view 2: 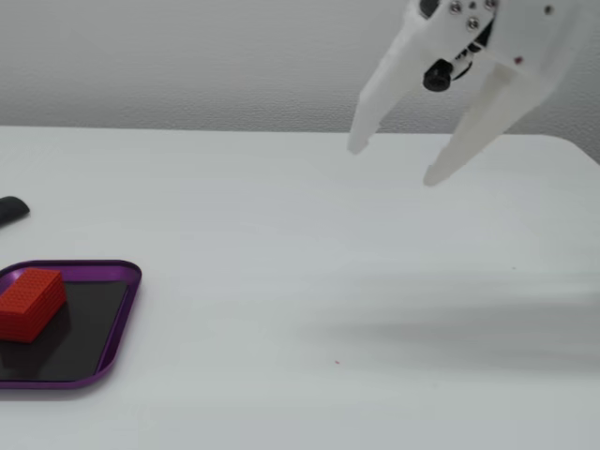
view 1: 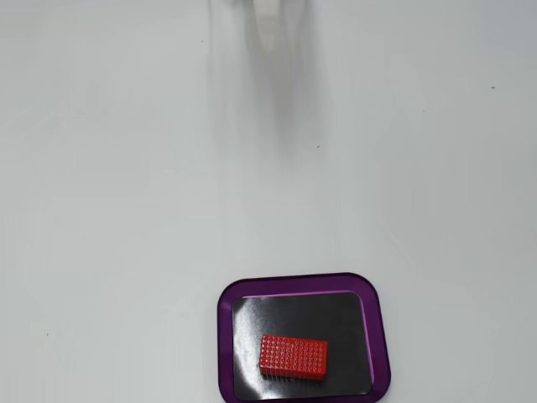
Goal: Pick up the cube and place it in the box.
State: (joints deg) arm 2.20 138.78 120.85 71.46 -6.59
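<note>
Small red dotted block (view 1: 293, 357) lying flat on black floor of glossy purple-rimmed tray (view 1: 303, 283), bottom centre, long axis across frame. White two-finger claw (view 2: 391, 163) spread wide, empty, upper right, well apart.

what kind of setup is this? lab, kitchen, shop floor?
Most likely a hobby or lab robot bench: a bare white table against a plain wall, a white plastic gripper with open fingers, and only a small red block in a purple-rimmed black tray.
</note>
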